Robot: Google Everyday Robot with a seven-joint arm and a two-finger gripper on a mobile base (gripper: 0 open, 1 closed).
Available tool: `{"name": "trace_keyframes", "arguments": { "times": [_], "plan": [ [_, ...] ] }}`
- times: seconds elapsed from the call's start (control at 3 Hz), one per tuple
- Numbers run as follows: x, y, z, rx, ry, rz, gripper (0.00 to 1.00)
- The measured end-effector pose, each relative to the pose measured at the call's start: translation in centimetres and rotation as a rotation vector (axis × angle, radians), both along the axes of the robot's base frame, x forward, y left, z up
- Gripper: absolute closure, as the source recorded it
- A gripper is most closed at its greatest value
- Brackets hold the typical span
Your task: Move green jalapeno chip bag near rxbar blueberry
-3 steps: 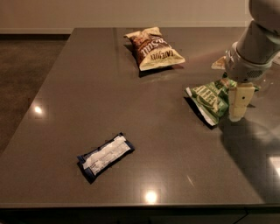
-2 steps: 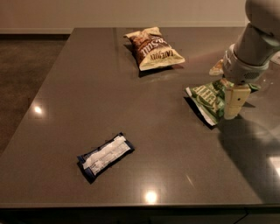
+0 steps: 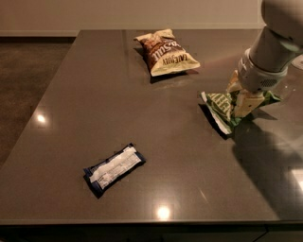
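Overlapping green jalapeno chip bag (image 3: pixel 219 106), pincer (image 3: pixel 241 100), lettering illegible

A dark grey, glossy table (image 3: pixel 118 94) fills the view, with small light reflections at 9 and 6 o'clock. A pale wall (image 3: pixel 118 14) with a baseboard runs along 12 o'clock. Speckled brown floor (image 3: pixel 23 66) lies at 10 o'clock. The gripper (image 3: pixel 241 101) hangs at 3 o'clock.
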State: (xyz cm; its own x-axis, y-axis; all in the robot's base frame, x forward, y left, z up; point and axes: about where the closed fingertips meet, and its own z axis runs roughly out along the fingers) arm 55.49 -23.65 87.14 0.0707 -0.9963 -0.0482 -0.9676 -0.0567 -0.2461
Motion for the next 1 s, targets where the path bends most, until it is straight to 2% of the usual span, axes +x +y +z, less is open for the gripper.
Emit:
{"name": "trace_keyframes", "arguments": {
  "times": [0.33,0.67,1.0],
  "plan": [
    [-0.7,1.5,1.3,0.004,-0.021,0.024,0.86],
    [-2.9,5.4,3.0,0.036,-0.014,0.093,1.00],
    [-5.1,9.7,3.6,0.085,0.020,0.183,1.00]
  ]
}}
